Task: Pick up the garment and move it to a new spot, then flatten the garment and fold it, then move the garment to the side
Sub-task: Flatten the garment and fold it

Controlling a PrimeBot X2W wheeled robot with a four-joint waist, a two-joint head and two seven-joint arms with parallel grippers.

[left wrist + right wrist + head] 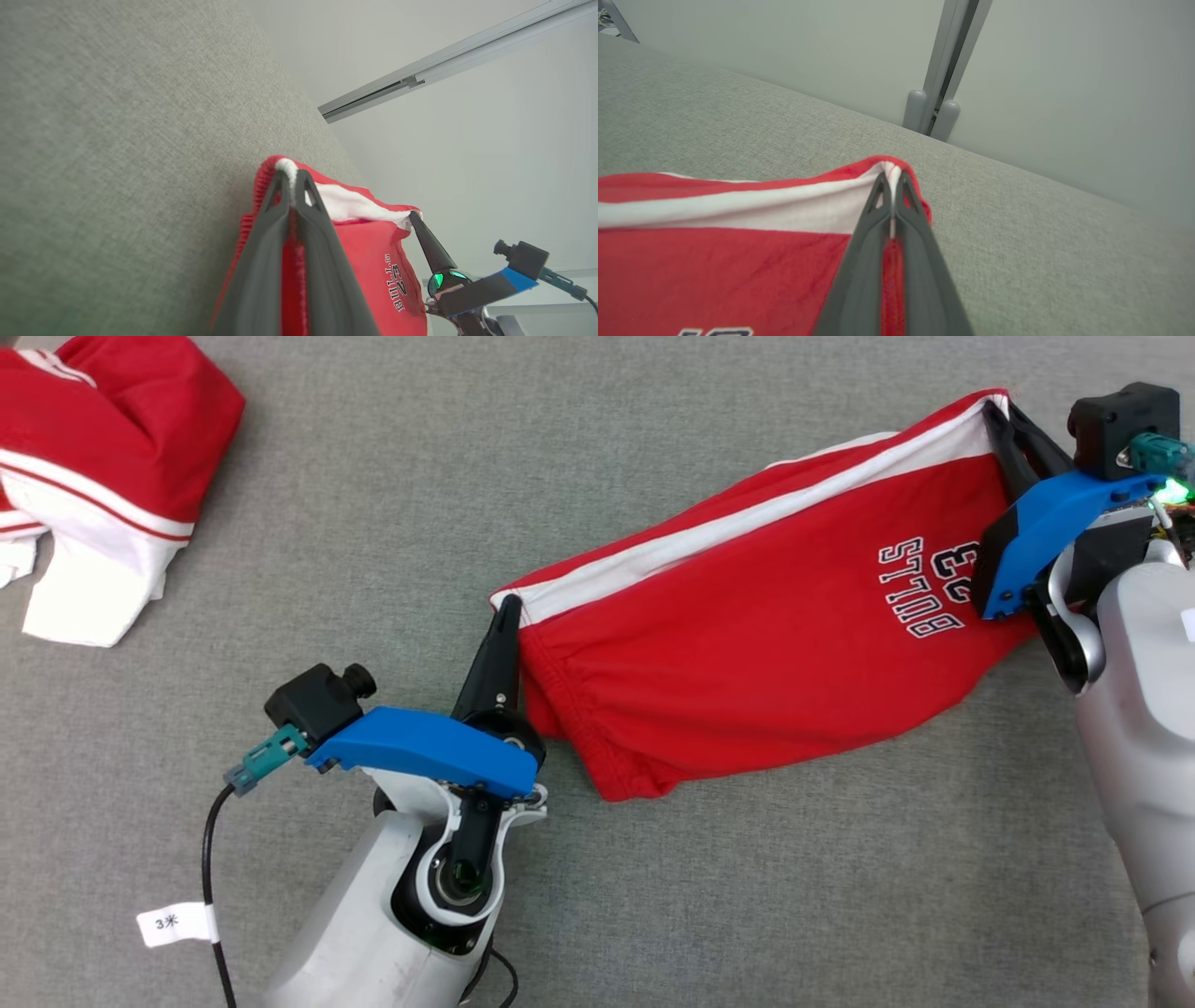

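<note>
The pale left forearm (pixel 373 905) rises from the bottom edge of the head view, with a black cable (pixel 213 859) beside it carrying a small white paper tag (pixel 175 924); above it sits a blue wrist housing, and from that the left gripper (pixel 507 611) points up the view, its two dark fingers pressed together on the white-striped corner of the garment (pixel 747 644). The garment is red with a white band along its upper edge and dark-outlined white lettering that reads upside down from the head; it stretches across the right half of the head view, from the left gripper at centre up to the right gripper (pixel 995 413) near the top right corner; its lower edge sags, and whether it touches the grey fabric surface (pixel 653 915) cannot be told. The right gripper's fingers are pinched on the opposite striped corner.

In the left wrist view the left gripper (pixel 292 179) clamps a fold of white and red cloth of the garment (pixel 373 252); the right gripper (pixel 414 217) shows farther along the same edge. In the right wrist view the right gripper (pixel 892 179) is closed on the garment (pixel 714 266); a pale wall (pixel 1064 70) stands behind.

A second red and white garment (pixel 93 457) lies crumpled at the head view's top left, well apart.
</note>
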